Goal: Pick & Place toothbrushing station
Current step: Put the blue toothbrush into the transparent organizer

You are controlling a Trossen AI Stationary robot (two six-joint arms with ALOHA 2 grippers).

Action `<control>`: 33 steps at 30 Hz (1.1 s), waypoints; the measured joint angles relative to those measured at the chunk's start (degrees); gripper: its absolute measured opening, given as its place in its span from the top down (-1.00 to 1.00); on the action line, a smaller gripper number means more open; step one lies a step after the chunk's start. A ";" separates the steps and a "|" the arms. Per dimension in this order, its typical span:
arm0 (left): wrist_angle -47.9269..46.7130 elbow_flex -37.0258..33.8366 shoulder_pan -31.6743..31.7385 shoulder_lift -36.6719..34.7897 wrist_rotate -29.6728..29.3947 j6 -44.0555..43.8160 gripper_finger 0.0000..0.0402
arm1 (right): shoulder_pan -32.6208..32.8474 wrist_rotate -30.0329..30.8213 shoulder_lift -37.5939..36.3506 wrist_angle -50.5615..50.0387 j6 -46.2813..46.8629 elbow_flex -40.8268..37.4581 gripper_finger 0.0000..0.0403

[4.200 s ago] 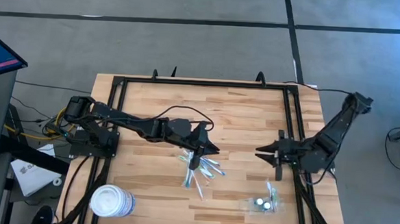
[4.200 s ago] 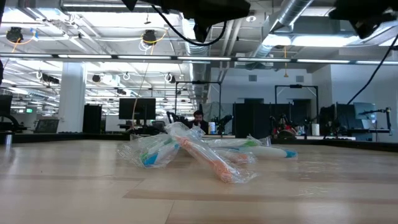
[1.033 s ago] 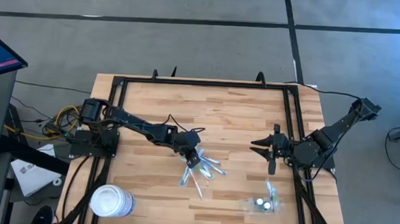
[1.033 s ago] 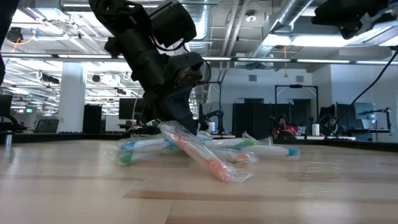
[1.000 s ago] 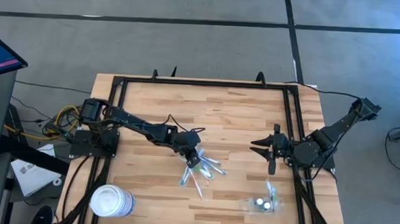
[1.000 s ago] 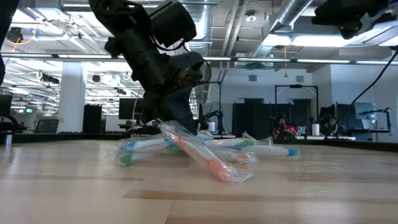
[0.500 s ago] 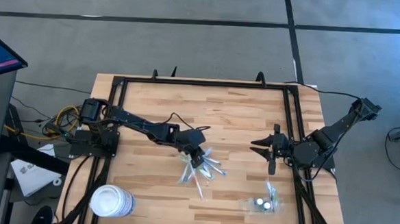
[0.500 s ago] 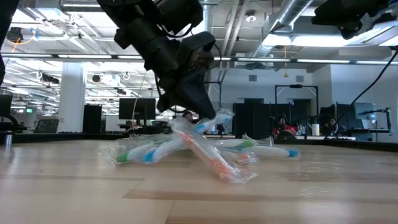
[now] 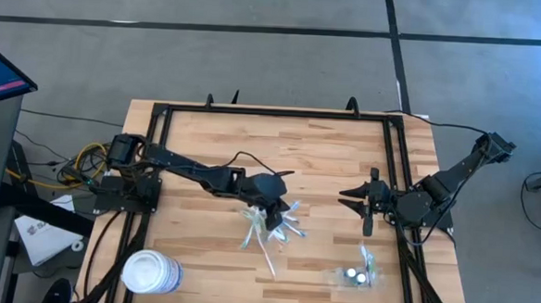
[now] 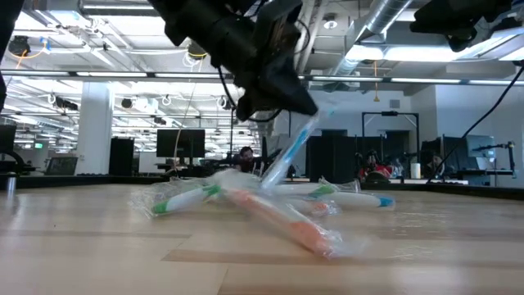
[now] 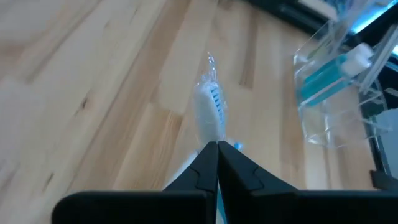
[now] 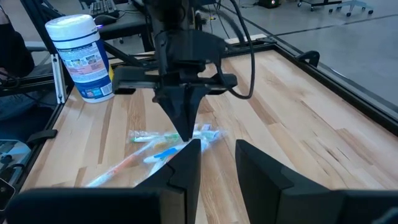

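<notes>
Several toothbrushes in clear wrappers lie in a loose pile at the table's middle, seen also in the low view. My left gripper hovers over the pile's right side, shut on a wrapped blue-and-white toothbrush. The toothbrushing station, a small clear holder, stands on the wood near the front right; it shows in the left wrist view too. My right gripper waits open at the right, above the table, pointing toward the pile. My left gripper pinches the wrapped toothbrush between its two fingers just behind the bristle head, which sticks out past the fingertips. The fingers come slanting down from the table's left. The brush hangs tilted, head end up, its handle end down among the pile.
A large white round tub stands at the front left corner. A black frame runs around the tabletop. Bare wood lies between the pile and the holder. An orange wrapped brush sticks out toward the near edge.
My left gripper has risen and gone a little toward the table's right edge, rolling somewhat, while staying shut. The blue toothbrush's head end has been lifted with it and now slants up, its handle end staying at the pile. The other brushes have shifted slightly.
</notes>
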 joint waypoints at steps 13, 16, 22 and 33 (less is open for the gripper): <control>12.70 1.77 -0.02 0.00 -0.09 6.04 1.00 | 0.00 0.05 0.00 0.02 0.00 0.00 0.55; 15.52 1.77 0.00 0.00 -0.09 6.60 1.00 | 0.00 0.12 0.00 0.06 0.09 0.00 0.55; 19.65 1.77 -0.02 0.00 -1.63 6.80 1.00 | -0.41 0.42 0.02 2.04 0.07 0.00 0.55; 28.77 1.77 -0.02 0.00 -4.17 11.02 1.00 | -5.08 0.04 1.59 5.18 -0.04 0.00 0.55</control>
